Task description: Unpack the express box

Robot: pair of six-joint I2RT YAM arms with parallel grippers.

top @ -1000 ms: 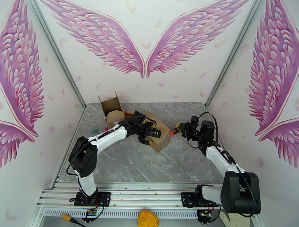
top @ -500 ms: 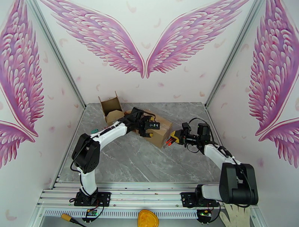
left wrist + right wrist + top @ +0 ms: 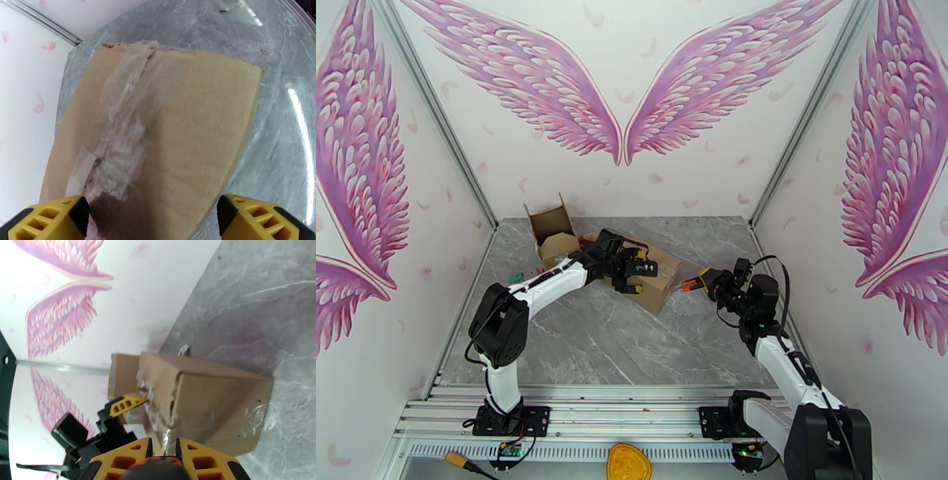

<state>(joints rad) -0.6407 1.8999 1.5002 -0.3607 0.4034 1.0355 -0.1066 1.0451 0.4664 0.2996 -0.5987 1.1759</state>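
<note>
- The express box (image 3: 663, 278) lies on the grey tabletop (image 3: 632, 347), in the middle and a bit toward the back. It is brown cardboard, and its flaps look shut.
- A strip of clear tape (image 3: 118, 150) runs along the seam on top. It is crinkled and looks torn in places. The end of the box that faces the right hand looks ragged too.
- The left hand (image 3: 633, 272) is over the box. Its yellow fingers (image 3: 43, 221) are wide apart, one on each side of the box. I cannot tell if they touch the sides.
- The right hand (image 3: 703, 282) is just beside the right end of the box. Its fingers are close together, clamped on a small red tool (image 3: 682, 288) whose tip points at the box. I cannot tell what kind of tool it is. It may be a cutter.
- An open cardboard box (image 3: 551, 229) stands at the back left, near the wall.
- I think the job is only partly begun. The tape looks picked at, but the box is not open and nothing is out of it.
- What is left, I think: cut the tape all the way, fold the flaps back, and lift out what is inside.
</note>
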